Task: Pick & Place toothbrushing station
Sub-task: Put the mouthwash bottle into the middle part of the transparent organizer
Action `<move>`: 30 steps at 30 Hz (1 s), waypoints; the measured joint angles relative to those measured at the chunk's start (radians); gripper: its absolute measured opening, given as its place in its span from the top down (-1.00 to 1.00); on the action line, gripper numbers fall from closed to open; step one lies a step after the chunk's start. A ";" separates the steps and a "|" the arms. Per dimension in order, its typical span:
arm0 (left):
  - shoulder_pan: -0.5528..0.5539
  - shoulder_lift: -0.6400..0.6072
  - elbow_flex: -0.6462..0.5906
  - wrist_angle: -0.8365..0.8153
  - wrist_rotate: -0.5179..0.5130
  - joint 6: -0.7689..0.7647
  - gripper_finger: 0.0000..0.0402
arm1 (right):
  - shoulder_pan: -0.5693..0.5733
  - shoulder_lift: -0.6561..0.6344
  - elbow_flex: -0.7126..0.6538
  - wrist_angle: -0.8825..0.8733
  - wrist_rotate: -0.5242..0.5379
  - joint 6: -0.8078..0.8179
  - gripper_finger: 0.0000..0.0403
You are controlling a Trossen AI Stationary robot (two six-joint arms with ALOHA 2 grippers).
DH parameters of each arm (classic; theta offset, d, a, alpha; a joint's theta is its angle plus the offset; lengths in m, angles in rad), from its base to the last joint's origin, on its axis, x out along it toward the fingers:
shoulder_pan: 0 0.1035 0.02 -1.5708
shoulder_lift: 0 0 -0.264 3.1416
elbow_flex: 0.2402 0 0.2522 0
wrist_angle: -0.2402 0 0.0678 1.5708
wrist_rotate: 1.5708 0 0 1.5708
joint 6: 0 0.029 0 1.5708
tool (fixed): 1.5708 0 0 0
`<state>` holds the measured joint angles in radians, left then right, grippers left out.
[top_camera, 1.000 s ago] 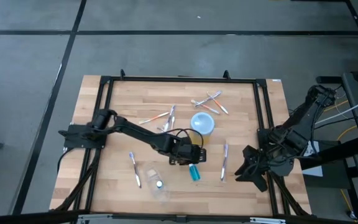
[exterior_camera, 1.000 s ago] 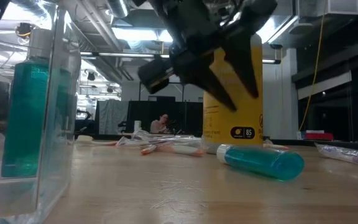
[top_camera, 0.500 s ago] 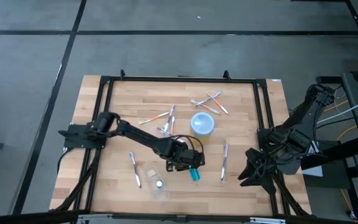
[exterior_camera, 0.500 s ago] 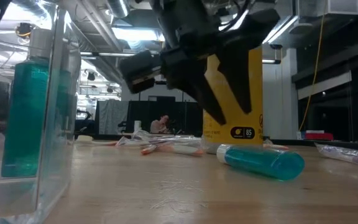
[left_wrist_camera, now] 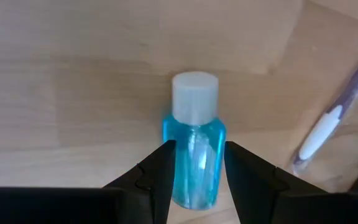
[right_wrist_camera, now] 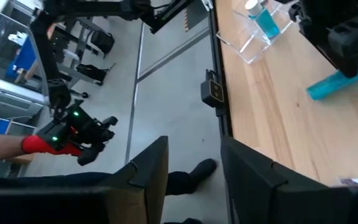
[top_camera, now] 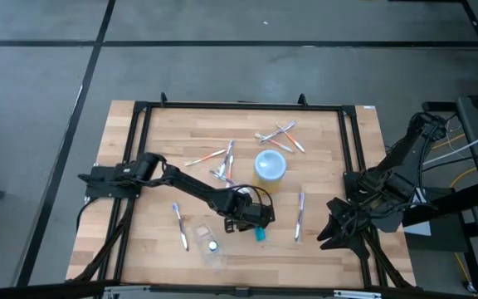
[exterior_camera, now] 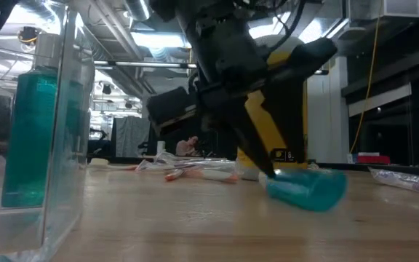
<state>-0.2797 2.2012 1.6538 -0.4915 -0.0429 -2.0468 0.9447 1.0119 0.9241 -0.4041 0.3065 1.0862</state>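
Observation:
A small teal tube (left_wrist_camera: 193,162) with a pale cap lies on its side on the wooden table (top_camera: 338,149). My left gripper (left_wrist_camera: 196,146) is down over it, open, with one finger on each side of the tube's body; in the high view it hides most of the tube (top_camera: 260,236). In the low view the dark fingers (exterior_camera: 264,156) reach the tube (exterior_camera: 308,191). A yellow cup with a pale-blue top (top_camera: 270,164) stands just behind. My right gripper (right_wrist_camera: 194,180) waits open above the table's right side (top_camera: 332,228). My left gripper has its two open fingers against the tube's long sides (left_wrist_camera: 169,163), at the middle of the body, cap end pointing away from the wrist. The fingers slant down from above and lie along the tube. The tube rests on the table.
A clear box (top_camera: 208,242) holding an upright teal tube (exterior_camera: 28,124) stands near the front edge. Toothbrushes lie at the back (top_camera: 279,137), left of the cup (top_camera: 212,158), front left (top_camera: 179,226) and right of the tube (top_camera: 299,214). A black frame (top_camera: 239,105) rims the table.
My left gripper has come down onto the lying tube, moving a little toward the near edge and rolling its wrist, with its fingers as wide apart as before. The tube has turned slightly on the table and looks shorter in the low view.

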 joint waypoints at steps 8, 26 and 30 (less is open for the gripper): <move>0.001 0.020 0.004 -0.013 0.000 0.000 0.33 | 0.000 0.000 0.000 0.030 0.017 -0.002 0.25; -0.058 0.021 0.004 -0.064 0.060 -0.036 0.33 | 0.000 0.000 0.000 0.072 0.052 0.000 0.25; -0.078 0.023 0.000 -0.075 0.027 -0.043 0.33 | 0.000 0.001 0.000 0.072 0.052 0.002 0.25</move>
<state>-0.3582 2.2244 1.6543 -0.5666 -0.0160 -2.0902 0.9447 1.0126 0.9241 -0.3321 0.3588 1.0885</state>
